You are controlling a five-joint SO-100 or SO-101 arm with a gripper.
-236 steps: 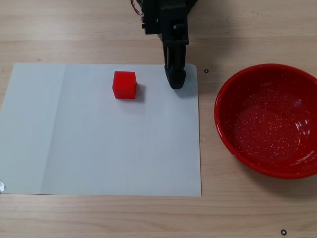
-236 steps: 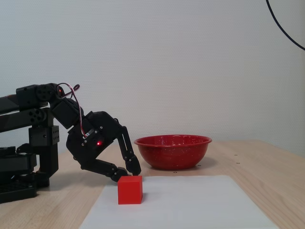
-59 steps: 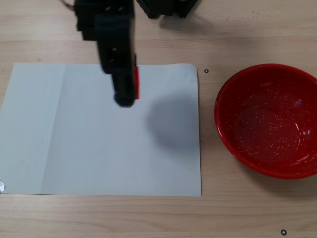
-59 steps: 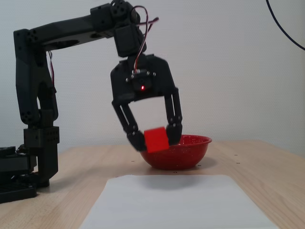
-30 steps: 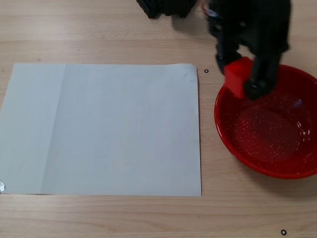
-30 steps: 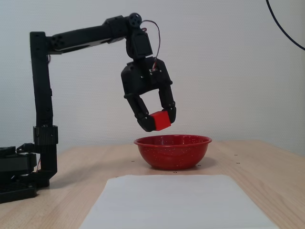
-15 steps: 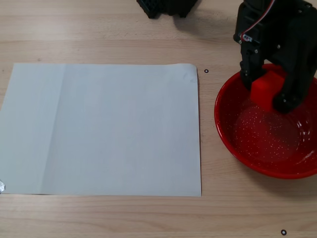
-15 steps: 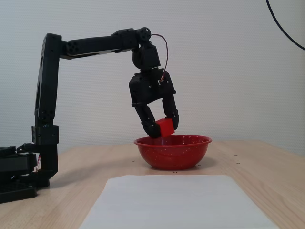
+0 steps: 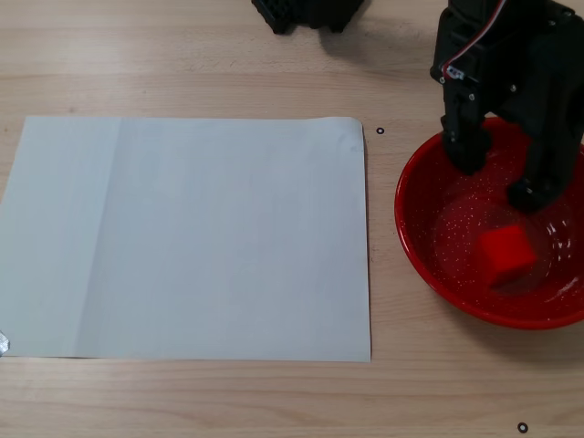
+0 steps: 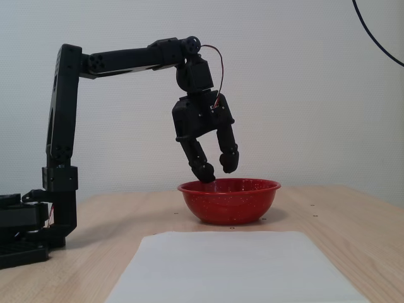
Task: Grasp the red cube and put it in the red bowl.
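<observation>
Red cube [image 9: 505, 255] lies inside the red bowl [image 9: 415, 242] at the right of the top-down fixed view, free of the gripper [image 9: 501, 176], whose 2 fingers hang spread wide and empty just above the bowl's rim [image 10: 216, 170]; white paper [image 9: 192, 237] fills the frame's left
</observation>
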